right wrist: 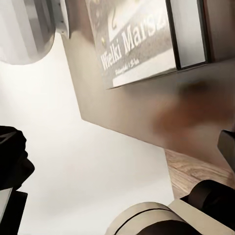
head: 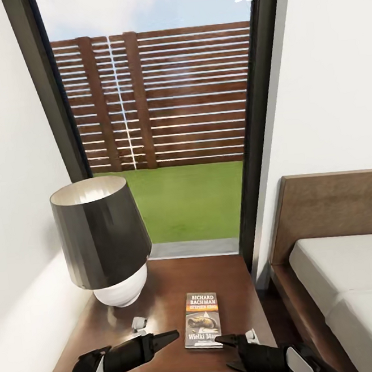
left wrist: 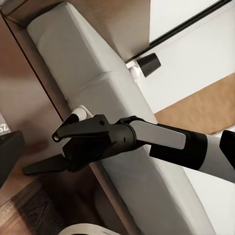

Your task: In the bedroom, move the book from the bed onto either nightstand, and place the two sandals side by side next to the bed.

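One book lies flat on the nightstand, low centre of frame, beside the lamp. The right end effector gapes empty, one fingertip at the book's lower corner. The left end effector looks open and empty.

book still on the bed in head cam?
No, the book lies flat on the nightstand, in front of the lamp and apart from the bed.

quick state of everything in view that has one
book: flat on the nightstand, cover up, not held
lamp: upright at the nightstand's back left, apparently unlit
right tool: open, beside the book's near corner
left tool: over the nightstand's front, open
bed: mattress bare
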Available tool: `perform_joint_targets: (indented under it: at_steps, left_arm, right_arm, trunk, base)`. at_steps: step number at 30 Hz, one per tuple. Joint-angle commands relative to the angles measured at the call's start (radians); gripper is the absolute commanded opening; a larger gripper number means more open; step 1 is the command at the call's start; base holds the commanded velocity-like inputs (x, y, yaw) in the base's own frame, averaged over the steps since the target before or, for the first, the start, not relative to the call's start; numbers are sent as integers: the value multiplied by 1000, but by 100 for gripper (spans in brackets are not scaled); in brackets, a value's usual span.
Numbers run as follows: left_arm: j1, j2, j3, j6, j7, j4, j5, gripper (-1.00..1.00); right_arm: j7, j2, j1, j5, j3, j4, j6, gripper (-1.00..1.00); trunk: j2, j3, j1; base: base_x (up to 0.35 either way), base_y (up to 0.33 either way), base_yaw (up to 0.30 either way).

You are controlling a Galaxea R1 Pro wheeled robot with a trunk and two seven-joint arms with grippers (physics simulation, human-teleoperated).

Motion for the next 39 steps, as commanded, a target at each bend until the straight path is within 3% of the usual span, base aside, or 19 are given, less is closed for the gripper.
perform_joint_targets:
  at_steps: [1,4,39]
  left_arm:
    - [0,0,0,11,-3,0,2,100]
    - [0,0,0,11,-3,0,2,100]
    - [0,-1,-4,11,20,0,0,100]
  right_arm:
    - [0,0,0,3,1,0,4,100]
    - [0,0,0,3,1,0,4,100]
    - [2,1,0,3,1,0,4,100]
  trunk:
    - [0,-1,0]
    - [0,-1,0]
    - [245,109,-134]
  base:
    - [-3,0,0]
    - [-1,0,0]
    - [0,0,0]
